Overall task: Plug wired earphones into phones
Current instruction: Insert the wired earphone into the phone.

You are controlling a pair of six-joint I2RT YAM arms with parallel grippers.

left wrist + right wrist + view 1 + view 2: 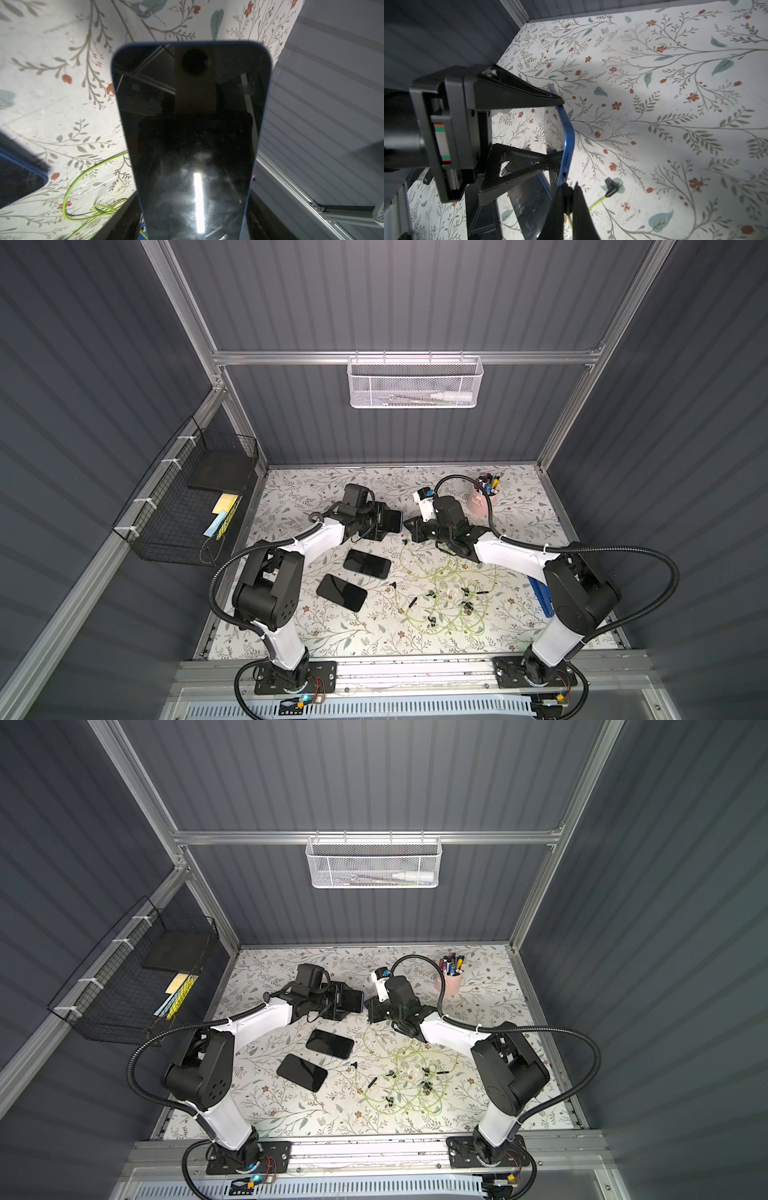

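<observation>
The left claw (380, 524) grips the held phone (191, 124) across its long sides, jaws spread to the width of the body. It carries the phone clear of the counter (332, 635) with the blue bottom edge (568, 145) turned toward the other arm. As I read it, that hold leaves the port free and gives the other arm something firm to push against. The right claw (570, 187) is pinched almost closed on a small black plug (568, 194), with a yellow-green cable (569, 220) trailing out between its fingers. The plug's tip sits right at the port on that edge (whether it has entered the socket or only meets the rim is too close to tell). The earphone tangle (444, 593) lies loose on the counter in front of the right arm, well apart from where the claws meet, and slack from it could drag on the plug. A second phone (367, 563) and a third phone (341, 592) lie flat and screen-up between the left arm and the tangle, with no cable visibly in either. A loose angled plug (610, 187) rests on the counter just beside the work. A pink cup of pens (482, 499) stands behind the right arm, and a blue object (540, 597) lies partly under it. Neither looks to be in the way, and I see nothing between the two claws.
</observation>
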